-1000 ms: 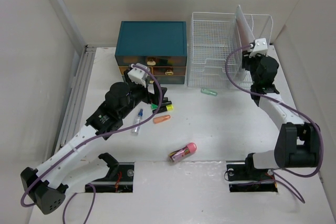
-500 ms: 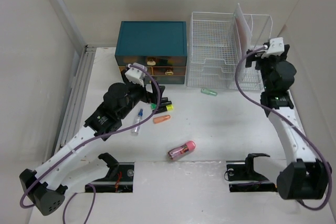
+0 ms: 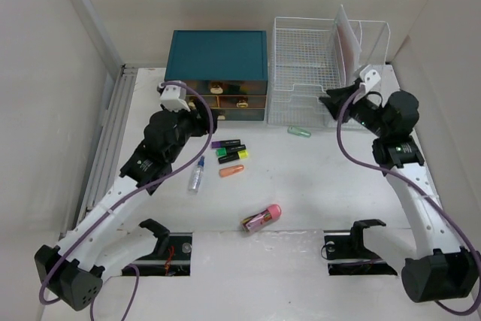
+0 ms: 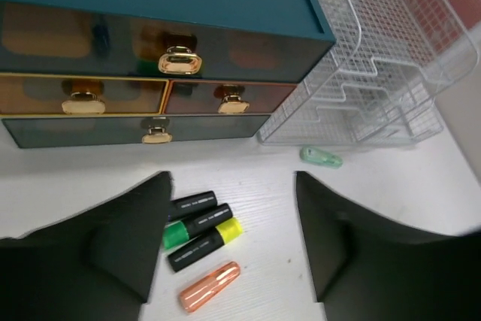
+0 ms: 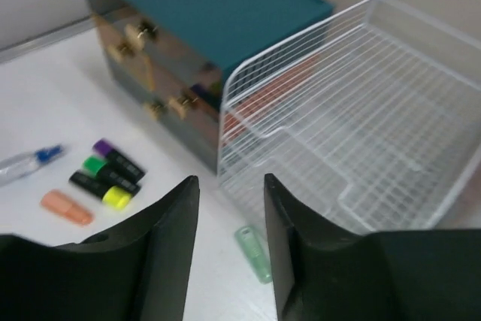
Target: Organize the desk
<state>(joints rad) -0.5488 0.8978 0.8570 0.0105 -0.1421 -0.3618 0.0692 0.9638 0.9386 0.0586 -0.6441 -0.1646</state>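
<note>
Top external | desk under left jaws and right jaws | both released, empty

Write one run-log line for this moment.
left gripper: open, empty, aimed at drawer box | right gripper: open, empty, facing wire rack | desk: not yet tidy

Drawer box and wire rack block far edge, 3 markers mid-desk, open desk at right
</note>
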